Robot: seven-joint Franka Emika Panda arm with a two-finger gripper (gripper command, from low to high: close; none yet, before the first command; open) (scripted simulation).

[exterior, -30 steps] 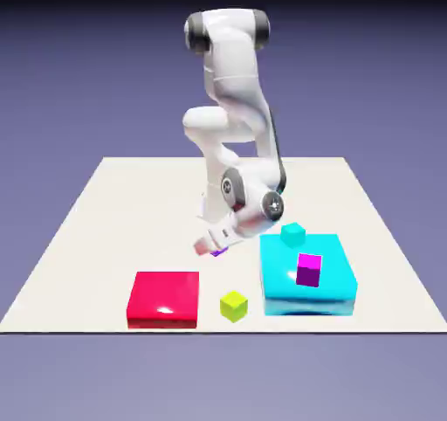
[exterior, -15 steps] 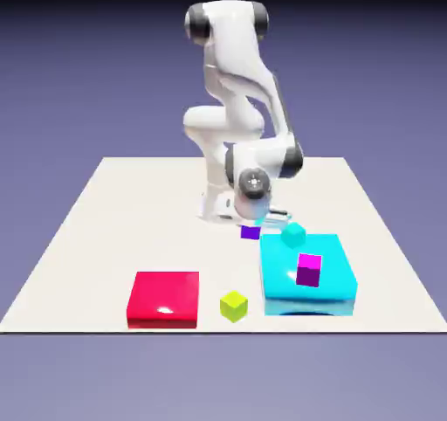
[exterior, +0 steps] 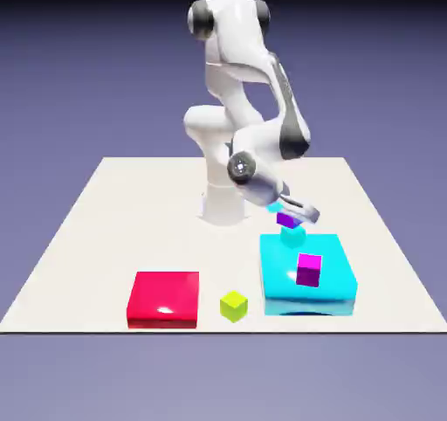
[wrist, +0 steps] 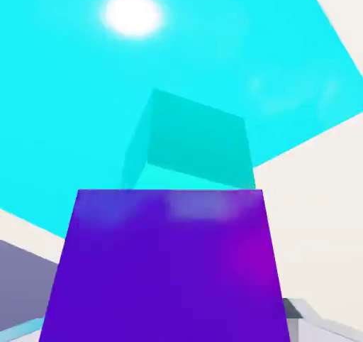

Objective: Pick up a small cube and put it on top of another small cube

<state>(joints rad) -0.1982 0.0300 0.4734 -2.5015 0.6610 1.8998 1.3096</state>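
The small violet-purple cube (exterior: 286, 220) sits directly over the small teal cube (exterior: 293, 235), which stands by the far edge of the big cyan block (exterior: 332, 275). I cannot tell whether the two cubes touch. My gripper (exterior: 291, 214) is tilted down around the purple cube. In the hand view the purple cube (wrist: 170, 262) fills the lower half between my fingers, with the teal cube (wrist: 195, 138) just beyond it. Only slivers of my fingertips show at the bottom corners, so the grip is unclear.
A magenta cube (exterior: 308, 269) stands on the big cyan block. A yellow-green cube (exterior: 233, 306) and a flat red block (exterior: 164, 297) lie near the front edge of the white table (exterior: 105, 218).
The arm has swung from the middle of the table toward the exterior view's right, carrying the purple cube to a spot over the teal cube.
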